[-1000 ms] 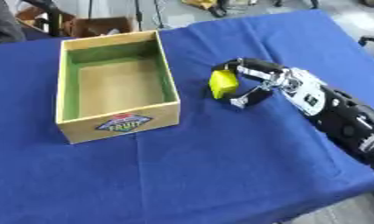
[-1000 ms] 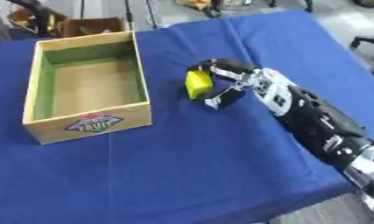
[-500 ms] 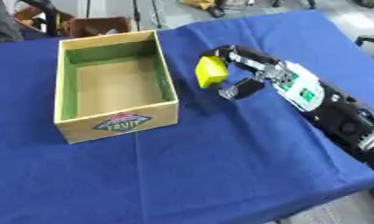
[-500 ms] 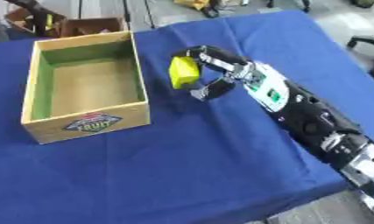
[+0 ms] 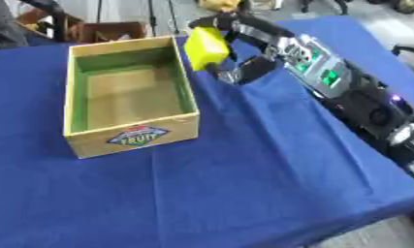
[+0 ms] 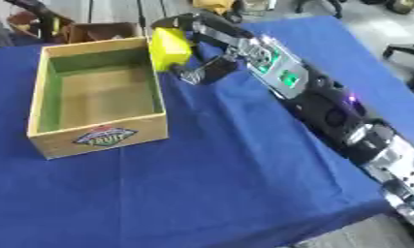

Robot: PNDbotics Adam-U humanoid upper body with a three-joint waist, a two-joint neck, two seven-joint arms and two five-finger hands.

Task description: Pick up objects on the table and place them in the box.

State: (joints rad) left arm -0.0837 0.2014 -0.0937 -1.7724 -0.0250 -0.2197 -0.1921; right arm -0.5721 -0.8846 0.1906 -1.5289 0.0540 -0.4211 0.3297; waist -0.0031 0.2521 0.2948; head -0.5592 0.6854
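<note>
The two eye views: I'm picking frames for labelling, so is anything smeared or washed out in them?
Left eye view: the right hand and yellow object are smeared, and the box label is soft. Right eye view: much the same, with the forearm's pale panels looking bright. Both: even light, no hard shadows on the blue cloth.

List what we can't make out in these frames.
- Yellow object: motion-blurred in both views; what it is cannot be told.
- Right hand: fingers behind the object are hidden, so contact is unclear.
- Box: near inner wall hidden by its own front.
- Left hand: in neither view.
</note>
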